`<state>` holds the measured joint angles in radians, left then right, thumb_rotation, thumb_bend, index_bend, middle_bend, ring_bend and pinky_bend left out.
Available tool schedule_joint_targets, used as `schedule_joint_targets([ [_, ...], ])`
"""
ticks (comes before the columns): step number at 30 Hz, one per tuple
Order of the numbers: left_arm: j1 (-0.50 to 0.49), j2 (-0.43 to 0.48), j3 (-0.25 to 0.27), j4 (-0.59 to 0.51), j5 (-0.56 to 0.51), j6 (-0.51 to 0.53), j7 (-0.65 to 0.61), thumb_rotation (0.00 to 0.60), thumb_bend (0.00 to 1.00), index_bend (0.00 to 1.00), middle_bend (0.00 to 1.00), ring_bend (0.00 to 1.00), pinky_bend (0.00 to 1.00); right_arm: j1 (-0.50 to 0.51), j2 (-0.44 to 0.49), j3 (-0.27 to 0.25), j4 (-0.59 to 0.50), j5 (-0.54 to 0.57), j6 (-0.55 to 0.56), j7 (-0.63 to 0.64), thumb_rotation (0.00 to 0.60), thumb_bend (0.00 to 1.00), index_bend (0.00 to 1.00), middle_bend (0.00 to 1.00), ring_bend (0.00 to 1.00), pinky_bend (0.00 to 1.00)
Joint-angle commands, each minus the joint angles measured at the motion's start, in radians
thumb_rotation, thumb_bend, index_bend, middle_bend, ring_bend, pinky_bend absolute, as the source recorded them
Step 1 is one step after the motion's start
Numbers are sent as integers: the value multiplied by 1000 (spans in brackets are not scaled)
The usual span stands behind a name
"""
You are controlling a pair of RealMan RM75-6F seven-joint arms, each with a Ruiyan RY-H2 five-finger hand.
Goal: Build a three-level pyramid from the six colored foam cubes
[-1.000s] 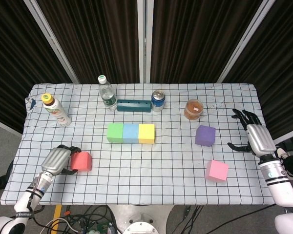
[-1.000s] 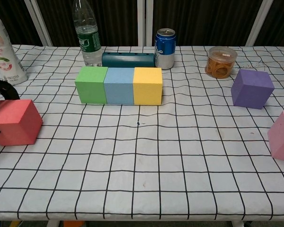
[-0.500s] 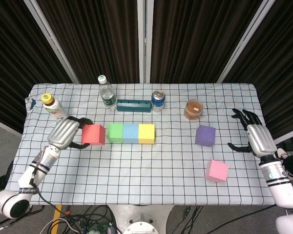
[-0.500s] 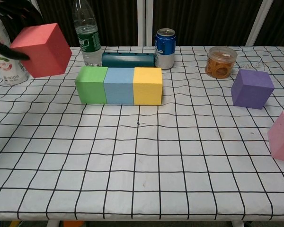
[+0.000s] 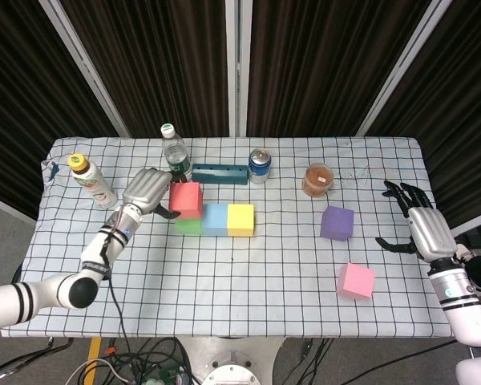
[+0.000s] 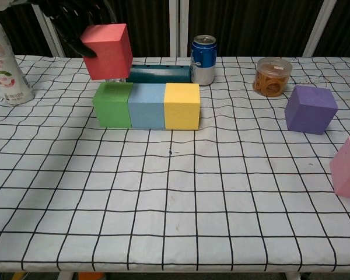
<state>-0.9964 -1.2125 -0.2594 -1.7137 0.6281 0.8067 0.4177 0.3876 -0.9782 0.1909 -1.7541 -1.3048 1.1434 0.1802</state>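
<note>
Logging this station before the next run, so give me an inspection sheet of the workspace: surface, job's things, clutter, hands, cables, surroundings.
Surface: table under a white cloth with a black grid.
Job's things: green cube, blue cube and yellow cube touching in a row; red cube held in the air above the green one; purple cube and pink cube apart on the right.
Clutter: two bottles, soda can, dark teal block, clear jar, all along the back.
Hands: left hand grips the red cube; right hand empty, fingers spread, at the table's right edge.
Cables: a tangle on the floor under the front edge.
Surroundings: dark curtain panels behind.
</note>
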Motion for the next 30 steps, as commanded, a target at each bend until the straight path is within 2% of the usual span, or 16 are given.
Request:
schedule_joint_targets([
  [1,-92,-41,21,16,-138,21,97,600,159,372,422,431,327,-2,0,-1,4,-1,0,7,600,100,0,203,0,0],
  [5,-135,-62,37,22,-211,28,135,600,158,367,414,430,328,-3,0,-3,10,-6,-2,18,600,100,0,202,0,0],
  [11,-163,-87,80,29,-211,62,184,600,158,365,410,427,326,-6,6,-3,17,-7,-1,29,600,100,0,202,0,0],
  [30,-213,-88,102,35,-256,45,186,600,158,356,409,420,325,-10,7,-2,19,-9,4,36,600,100,0,202,0,0],
])
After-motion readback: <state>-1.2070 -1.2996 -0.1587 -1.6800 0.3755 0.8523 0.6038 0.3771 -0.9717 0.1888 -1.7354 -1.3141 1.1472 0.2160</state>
